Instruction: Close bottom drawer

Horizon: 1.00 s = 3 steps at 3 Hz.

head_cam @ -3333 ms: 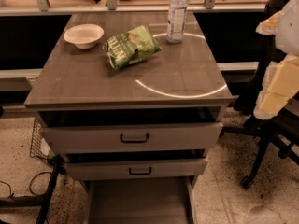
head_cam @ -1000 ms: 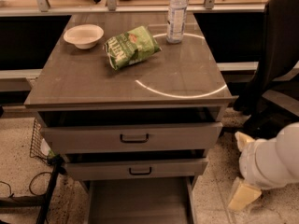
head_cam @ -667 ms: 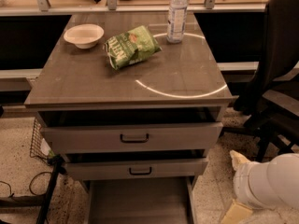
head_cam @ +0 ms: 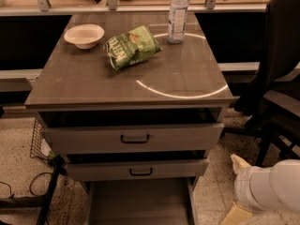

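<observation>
Bottom drawer: you see the lowest grey-beige drawer (head_cam: 138, 203) at 6 o'clock, pulled out, flat grey floor showing, its front edge cut off by the frame.
Gripper: your white-and-cream gripper (head_cam: 236, 189) sits low at 4 o'clock, beside the drawer's right side, not touching it.
Grip state: you can't tell from this view.
Upper drawers: the mid drawer front (head_cam: 136, 169) and widest drawer front (head_cam: 133, 138) are both slightly ajar, stacked above it.
Cabinet top: grey-brown wooden top (head_cam: 93, 86) carries a white round bowl (head_cam: 84, 35) at 10 o'clock, a crumpled green snack bag (head_cam: 132, 47) at centre and a clear plastic bottle (head_cam: 178, 15) at 1 o'clock.
Side: dark office chair (head_cam: 281, 93) at 3 o'clock.
</observation>
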Each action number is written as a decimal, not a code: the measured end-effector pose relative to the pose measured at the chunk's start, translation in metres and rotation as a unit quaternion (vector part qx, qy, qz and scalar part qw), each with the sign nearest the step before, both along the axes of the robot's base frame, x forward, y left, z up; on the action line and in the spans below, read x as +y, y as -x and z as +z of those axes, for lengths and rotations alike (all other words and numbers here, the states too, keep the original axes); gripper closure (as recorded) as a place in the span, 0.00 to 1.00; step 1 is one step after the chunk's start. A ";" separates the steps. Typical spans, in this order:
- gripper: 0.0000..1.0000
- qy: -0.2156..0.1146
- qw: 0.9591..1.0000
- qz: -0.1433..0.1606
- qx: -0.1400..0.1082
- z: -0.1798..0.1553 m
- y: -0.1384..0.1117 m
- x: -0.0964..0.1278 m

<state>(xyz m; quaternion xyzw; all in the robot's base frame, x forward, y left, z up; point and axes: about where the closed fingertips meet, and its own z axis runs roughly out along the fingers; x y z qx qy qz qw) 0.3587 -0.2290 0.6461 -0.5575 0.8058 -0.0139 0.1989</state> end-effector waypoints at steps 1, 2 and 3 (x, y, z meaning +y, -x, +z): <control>0.02 0.009 0.999 0.005 0.032 -0.061 0.007 -0.026; 0.25 0.059 0.995 0.038 0.069 -0.105 0.018 -0.044; 0.50 0.106 0.985 0.069 0.118 -0.153 0.039 -0.059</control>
